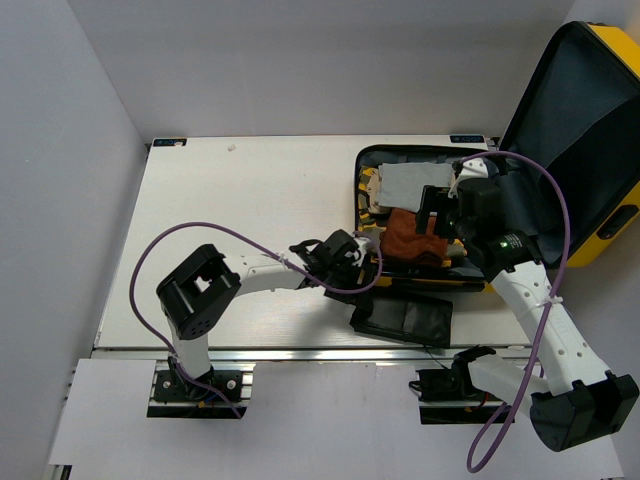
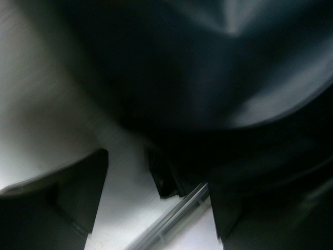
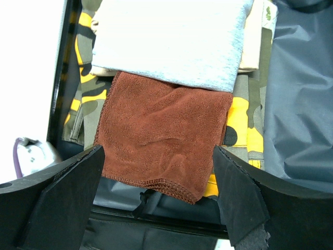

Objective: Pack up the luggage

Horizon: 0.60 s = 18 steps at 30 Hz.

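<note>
Near the centre of the white table (image 1: 230,220), left gripper (image 1: 345,258) low at the near-left rim of the large yellow hard-shell suitcase (image 1: 575,130), fingers parted, nothing clearly between them in the blurred wrist view. Just right, flat black fabric pouch (image 1: 405,320), unpacked. Far right: suitcase open upward, lid raised rightward and not yet shut, long axis seemingly near-to-far. Already inside: camouflage garment (image 3: 244,117), pale blue towel (image 3: 166,41), rust-brown towel (image 3: 161,135). Overhead, right gripper (image 3: 157,156), spread wide, empty.

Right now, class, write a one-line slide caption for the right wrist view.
Open right end effector poised over a brown towel laid on camouflage clothing against a pale blue towel inside the luggage.
</note>
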### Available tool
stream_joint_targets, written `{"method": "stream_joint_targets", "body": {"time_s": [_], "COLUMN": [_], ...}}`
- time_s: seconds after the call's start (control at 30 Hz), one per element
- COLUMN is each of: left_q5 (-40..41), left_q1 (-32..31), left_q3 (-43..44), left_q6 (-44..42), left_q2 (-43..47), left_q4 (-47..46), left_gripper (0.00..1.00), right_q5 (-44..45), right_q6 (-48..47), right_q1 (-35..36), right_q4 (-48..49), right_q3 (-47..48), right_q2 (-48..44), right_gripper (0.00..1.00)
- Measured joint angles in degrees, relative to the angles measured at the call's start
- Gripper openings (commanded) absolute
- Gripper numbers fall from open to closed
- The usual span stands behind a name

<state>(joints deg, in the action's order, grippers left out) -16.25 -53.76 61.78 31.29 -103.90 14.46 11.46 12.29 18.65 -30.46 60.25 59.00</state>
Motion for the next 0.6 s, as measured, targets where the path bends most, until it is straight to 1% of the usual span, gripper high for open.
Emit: {"method": "stream_joint_targets", "body": {"time_s": [0.03,0.07,0.13,0.17,0.23,0.27,0.3,0.33,0.43,0.5,0.6], "left_q5": [-0.44,-1.29,-2.67,-2.93,-3.82,-4.0,-4.31,-4.48,-2.75,-0.5,4.66], "left_q1": [-0.39,-0.85,-1.44,-1.75,-2.19,-2.51,-2.82,-2.99,-3.52,-3.69,-3.8], "left_q3": [0.9,1.95,2.47,2.47,2.32,2.03,1.7,1.4,-0.13,-2.54,-6.95], "left_q6": [0.31,0.72,1.53,1.97,3.58,4.35,5.11,6.01,7.61,7.93,10.27], "left_q2": [-0.52,-1.38,-2.01,-2.01,-1.81,-1.73,-1.64,-1.44,-0.72,0.09,4.26], "left_q4": [-0.33,-0.96,-1.92,-2.32,-2.84,-3.04,-3.45,-3.82,-4.37,-6.71,-6.95], "left_gripper": [0.73,0.64,0.56,0.47,0.36,0.29,0.03,0.0,0.0,0.0,0.0], "right_q5": [0.33,0.68,1.46,1.81,2.34,2.54,2.71,2.86,3.23,3.19,2.23], "right_q6": [0.55,0.94,1.57,1.95,2.47,2.64,2.8,2.99,3.56,3.67,3.41], "right_q1": [0.0,0.0,-0.04,-0.04,-0.04,-0.04,-0.04,-0.04,-0.11,-0.11,-0.11], "right_q4": [0.17,0.31,0.31,0.33,0.33,0.44,0.48,0.46,0.31,0.33,0.22], "right_q3": [0.0,-0.02,-0.02,-0.04,-0.2,-0.46,-0.79,-1.18,-2.27,-2.67,-2.73], "right_q2": [-0.2,-0.35,-0.52,-0.61,-1.01,-1.33,-1.77,-2.19,-3.32,-3.72,-3.78], "right_gripper": [0.89,0.89,0.89,0.89,0.89,0.89,0.89,0.89,0.89,0.89,0.89]}}
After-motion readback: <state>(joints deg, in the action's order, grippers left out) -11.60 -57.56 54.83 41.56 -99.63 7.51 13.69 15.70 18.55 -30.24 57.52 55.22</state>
